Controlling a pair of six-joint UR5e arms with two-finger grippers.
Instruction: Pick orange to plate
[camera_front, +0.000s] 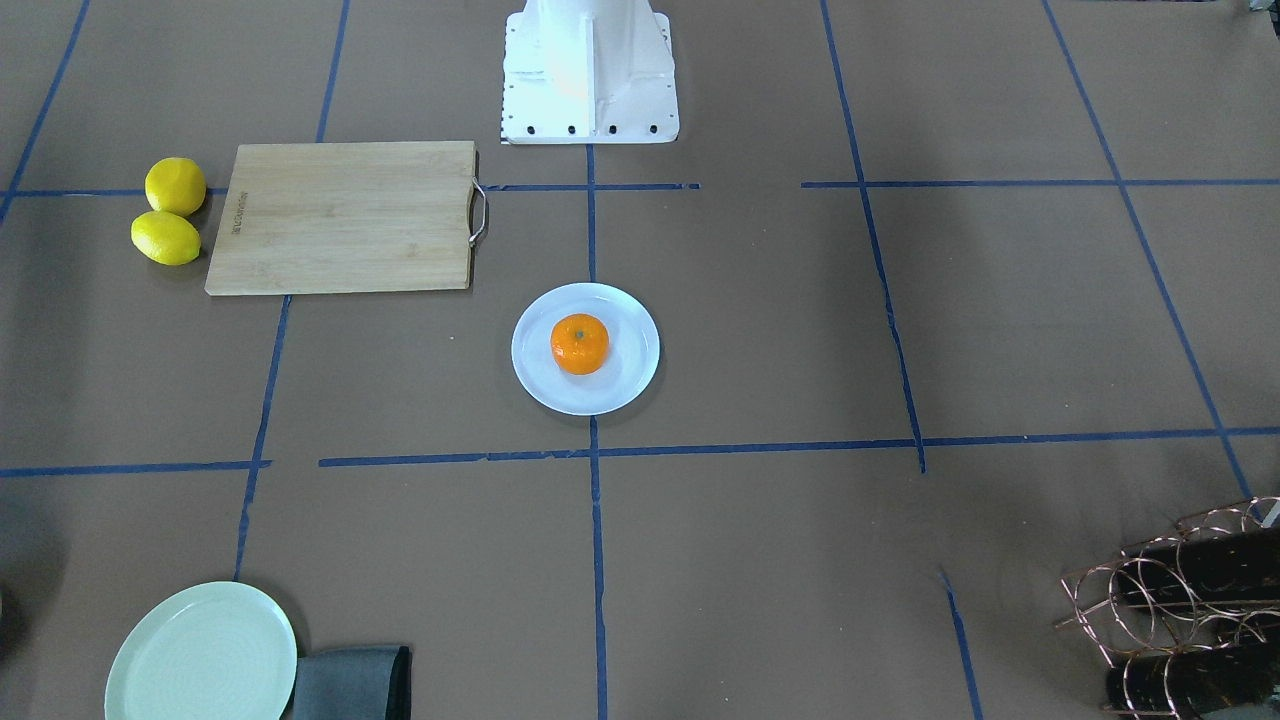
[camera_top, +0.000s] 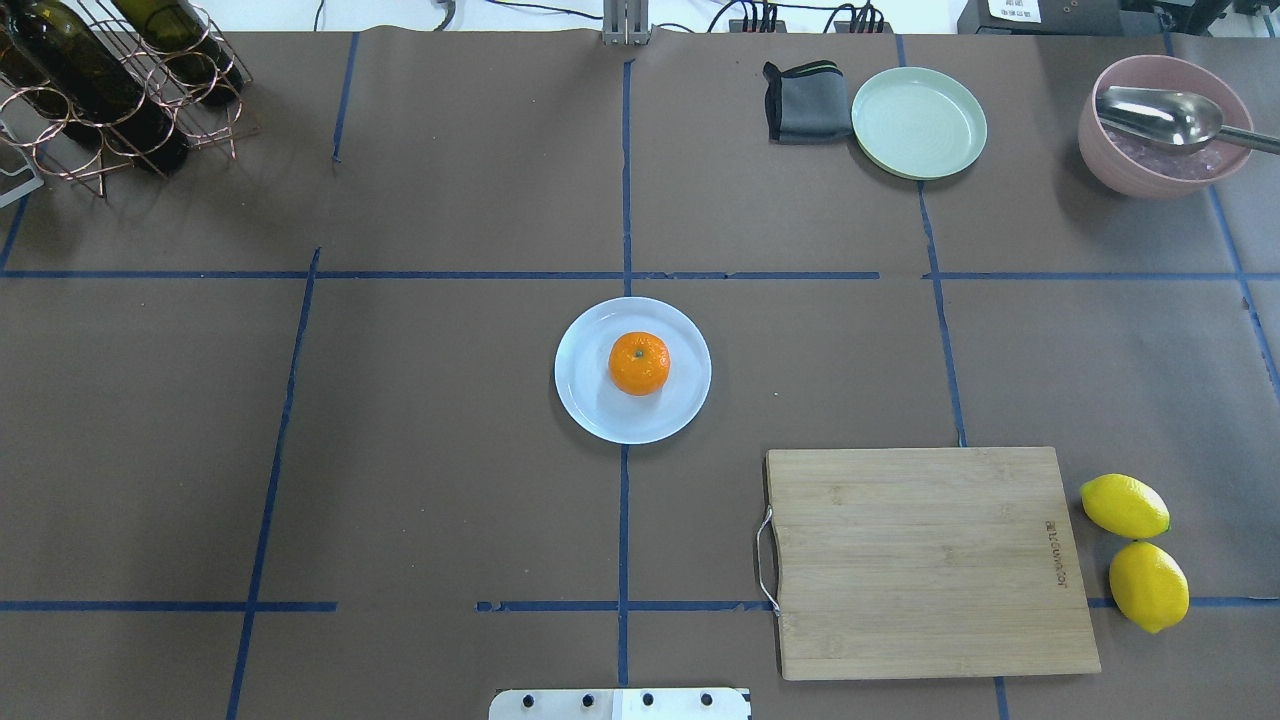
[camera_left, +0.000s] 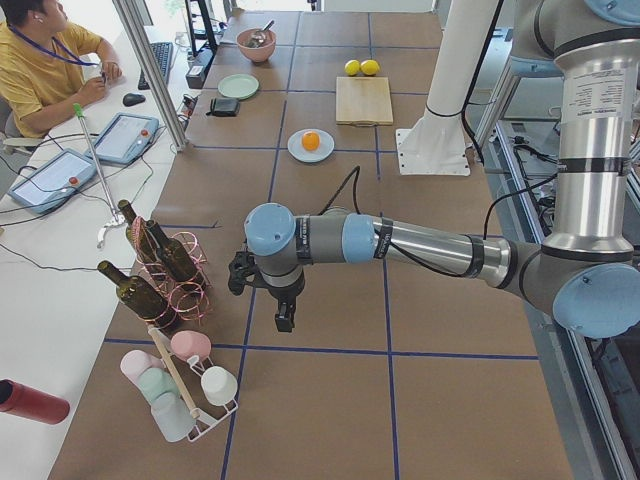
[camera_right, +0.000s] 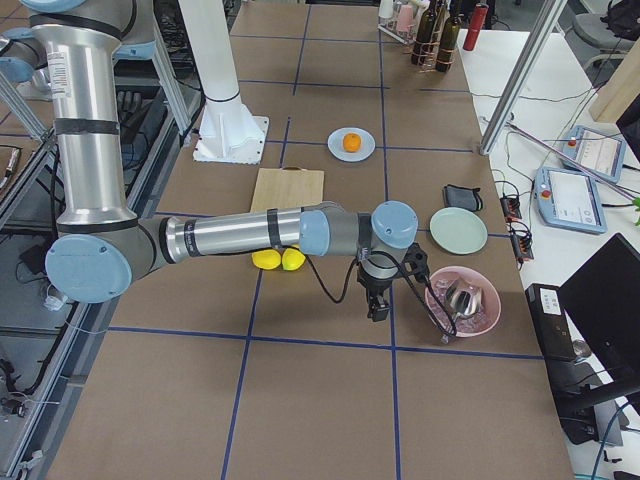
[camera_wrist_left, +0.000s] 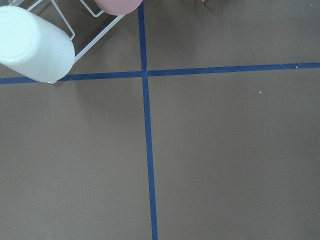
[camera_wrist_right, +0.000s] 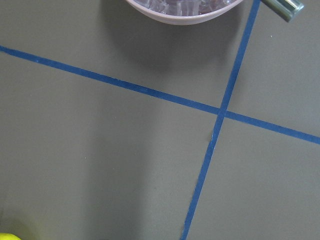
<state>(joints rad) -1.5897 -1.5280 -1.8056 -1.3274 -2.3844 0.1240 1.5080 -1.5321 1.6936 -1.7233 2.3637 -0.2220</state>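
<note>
The orange (camera_top: 639, 363) rests on the pale bluish-white plate (camera_top: 590, 400) at the table's centre, also seen as the orange (camera_front: 580, 344) on the plate (camera_front: 620, 390) in the front view. No gripper is near it. My left gripper (camera_left: 283, 318) hangs far off at the table's left end beside the wine rack. My right gripper (camera_right: 379, 308) hangs at the right end beside the pink bowl. Both show only in the side views, so I cannot tell whether they are open or shut. The wrist views show mostly bare table and no fingers.
A bamboo cutting board (camera_top: 930, 560) lies with two lemons (camera_top: 1135, 550) beside it. A pale green plate (camera_top: 919, 122), grey cloth (camera_top: 803, 101) and pink bowl with spoon (camera_top: 1160, 130) stand far right. A wine rack (camera_top: 110, 80) stands far left, and a cup rack (camera_wrist_left: 35, 42) below the left wrist.
</note>
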